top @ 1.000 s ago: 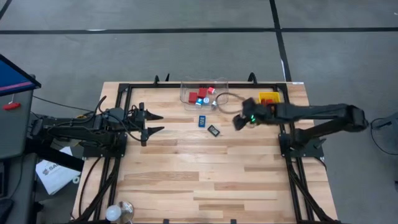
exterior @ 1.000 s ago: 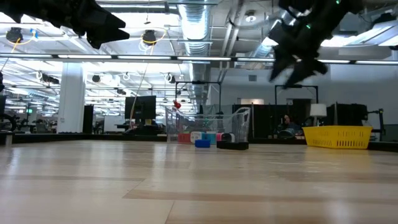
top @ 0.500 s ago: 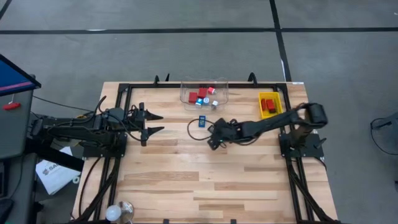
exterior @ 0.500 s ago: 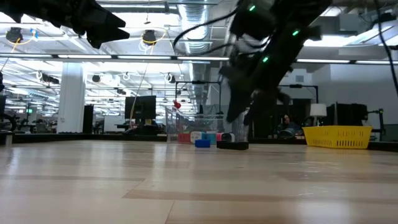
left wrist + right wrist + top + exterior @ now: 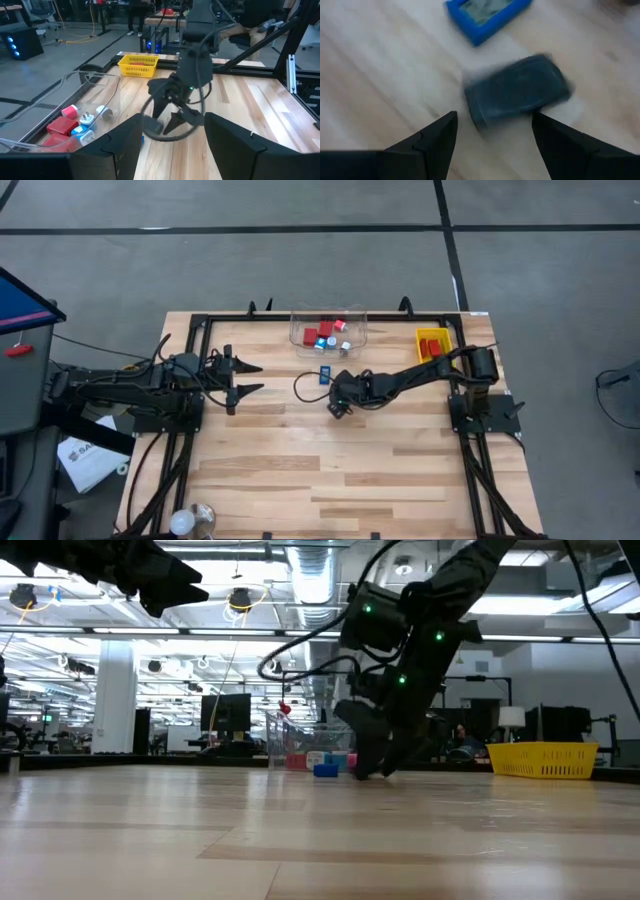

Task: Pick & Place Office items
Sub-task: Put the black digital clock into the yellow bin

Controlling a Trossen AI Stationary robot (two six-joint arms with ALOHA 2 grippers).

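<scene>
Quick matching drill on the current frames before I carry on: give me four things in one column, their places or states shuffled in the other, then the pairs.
Things:
1. dark flat rectangle
2. blue flat rectangle
3. yellow tray
4. left gripper

Places or states:
A. open, waiting over the table's left part
B. on the wood, just ahead of the open right gripper
C. at the table's far right corner, red pieces inside
D. bare on the wood, beside the dark piece, near the clear tub

Pairs: 1-B, 2-D, 3-C, 4-A
</scene>
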